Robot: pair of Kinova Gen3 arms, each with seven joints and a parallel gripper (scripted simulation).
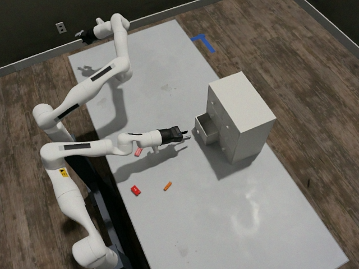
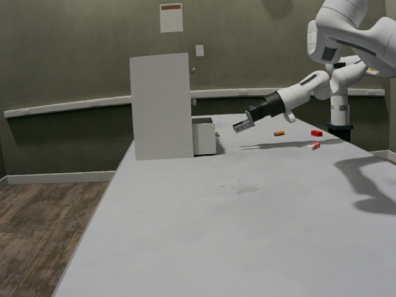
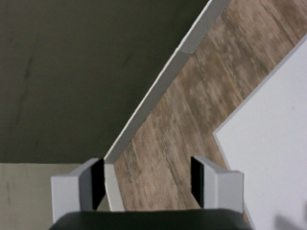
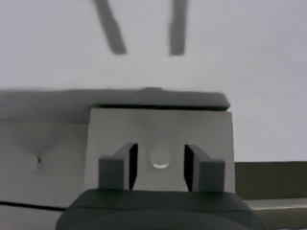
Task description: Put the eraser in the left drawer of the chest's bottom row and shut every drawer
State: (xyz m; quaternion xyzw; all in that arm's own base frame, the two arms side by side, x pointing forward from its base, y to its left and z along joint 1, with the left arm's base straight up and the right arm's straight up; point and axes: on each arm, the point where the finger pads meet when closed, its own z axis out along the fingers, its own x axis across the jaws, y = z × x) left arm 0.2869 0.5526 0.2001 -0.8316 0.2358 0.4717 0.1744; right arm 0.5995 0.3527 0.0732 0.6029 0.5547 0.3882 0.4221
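The eraser (image 1: 138, 151) (image 2: 314, 146), white with a red printed sleeve, lies on the table near the robot-side edge, partly hidden by the right arm in the top view. The chest (image 1: 243, 101) (image 2: 161, 108) has its bottom-left drawer (image 1: 211, 139) (image 2: 204, 138) (image 4: 112, 139) pulled partway out; nothing shows in the visible part of its inside. My right gripper (image 1: 189, 134) (image 2: 236, 127) (image 4: 160, 160) is open and empty, a short way in front of that drawer's knob, not touching it. My left gripper (image 1: 79, 33) (image 3: 148, 175) is open and empty, far from the chest, beyond the table's end.
A red block (image 1: 135, 190) (image 2: 316, 133) and an orange bar (image 1: 167, 186) (image 2: 279, 133) lie on the table (image 1: 185, 214) (image 2: 179, 223), to the right of the right arm as I face the chest. The other drawers look shut.
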